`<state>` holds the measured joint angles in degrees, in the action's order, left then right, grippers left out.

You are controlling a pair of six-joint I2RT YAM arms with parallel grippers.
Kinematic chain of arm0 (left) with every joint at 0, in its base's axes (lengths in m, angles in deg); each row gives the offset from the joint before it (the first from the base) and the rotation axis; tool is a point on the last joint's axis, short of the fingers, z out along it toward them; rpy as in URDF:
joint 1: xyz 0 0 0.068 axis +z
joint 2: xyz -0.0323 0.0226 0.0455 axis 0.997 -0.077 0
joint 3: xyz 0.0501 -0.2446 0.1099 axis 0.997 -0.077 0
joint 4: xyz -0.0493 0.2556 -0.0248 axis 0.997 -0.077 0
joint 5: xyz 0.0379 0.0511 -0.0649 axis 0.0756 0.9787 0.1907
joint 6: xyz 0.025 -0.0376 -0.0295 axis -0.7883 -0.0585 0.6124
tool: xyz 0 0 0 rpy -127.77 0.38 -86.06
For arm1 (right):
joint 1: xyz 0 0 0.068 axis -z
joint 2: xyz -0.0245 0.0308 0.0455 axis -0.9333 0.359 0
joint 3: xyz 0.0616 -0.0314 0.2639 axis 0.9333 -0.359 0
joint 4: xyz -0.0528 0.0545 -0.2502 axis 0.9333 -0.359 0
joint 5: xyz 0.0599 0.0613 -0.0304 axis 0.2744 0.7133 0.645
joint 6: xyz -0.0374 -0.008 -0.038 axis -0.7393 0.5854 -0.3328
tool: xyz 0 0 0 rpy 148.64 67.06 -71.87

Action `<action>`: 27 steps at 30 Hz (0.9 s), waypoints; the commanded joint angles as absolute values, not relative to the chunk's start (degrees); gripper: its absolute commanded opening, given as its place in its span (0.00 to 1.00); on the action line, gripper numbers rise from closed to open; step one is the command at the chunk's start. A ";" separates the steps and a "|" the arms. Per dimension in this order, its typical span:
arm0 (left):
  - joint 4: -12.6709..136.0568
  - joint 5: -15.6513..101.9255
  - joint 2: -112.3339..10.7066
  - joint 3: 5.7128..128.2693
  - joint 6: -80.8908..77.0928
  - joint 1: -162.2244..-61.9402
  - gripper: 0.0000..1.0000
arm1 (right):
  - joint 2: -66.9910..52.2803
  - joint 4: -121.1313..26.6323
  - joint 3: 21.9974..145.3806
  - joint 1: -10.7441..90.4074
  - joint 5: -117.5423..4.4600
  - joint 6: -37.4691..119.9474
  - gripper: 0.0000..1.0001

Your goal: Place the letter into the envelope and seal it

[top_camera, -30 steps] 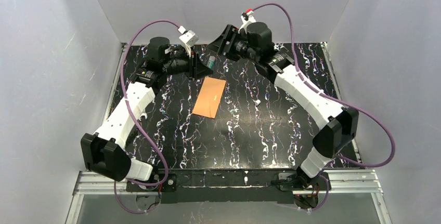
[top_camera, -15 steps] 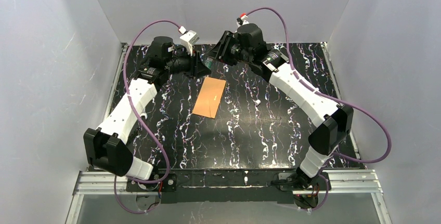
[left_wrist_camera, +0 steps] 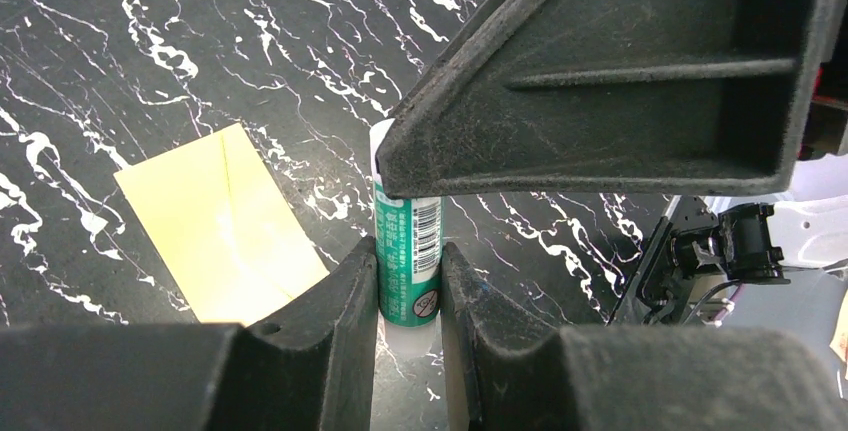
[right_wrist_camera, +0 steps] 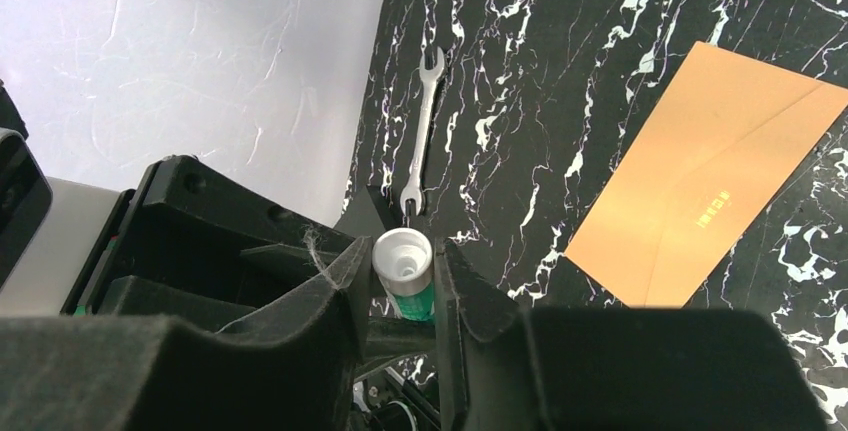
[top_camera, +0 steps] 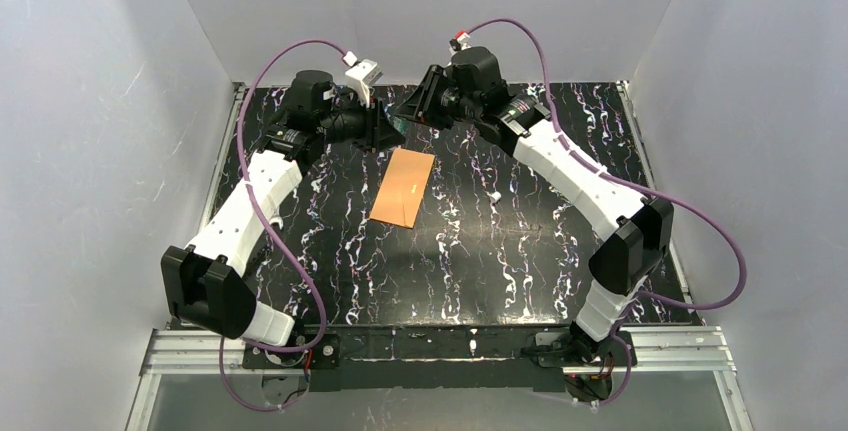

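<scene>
At the far side of the worktop [top_camera: 500,251], your two arms meet on a glue stick [left_wrist_camera: 408,241]. Your left end effector [left_wrist_camera: 408,263] is closed narrowly on the green-labelled tube, low down near its white base. Your right end effector [right_wrist_camera: 403,263] is nearly shut, its fingers set against either side of the white top end. The envelope [top_camera: 403,186] lies flat on the worktop just nearer to you than both, and neither arm touches it. The letter shows in no view; it may be inside, but you cannot tell.

This looks like uncapping the glue so the flap can be sealed. Clamp firmly with the left so the tube cannot slide. Check that the right grips only the top piece, not the tube. Then draw it off straight along the tube's length, not sideways.

From overhead you get the arms and the envelope's place, but the stick is lost between the black end effectors. The left wrist view gives you the label and the lower grip, while the other end effector's body covers the top. Only the right wrist view shows the top end between the fingers, along with a wrench [right_wrist_camera: 423,121] lying on the worktop near the wall.
</scene>
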<state>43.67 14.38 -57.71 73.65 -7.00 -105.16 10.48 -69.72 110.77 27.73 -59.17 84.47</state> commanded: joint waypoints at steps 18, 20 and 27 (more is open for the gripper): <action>56.19 -21.95 -53.83 73.04 4.63 -104.33 0.00 | -12.76 -24.03 84.71 31.95 -29.89 71.29 0.01; 66.52 -28.03 -52.59 70.34 9.27 -104.37 0.00 | -14.01 -19.33 83.15 32.04 -24.39 72.14 0.01; 67.12 -35.28 -53.25 74.03 10.06 -104.68 0.00 | -10.97 -7.25 85.29 32.13 -5.26 80.98 0.01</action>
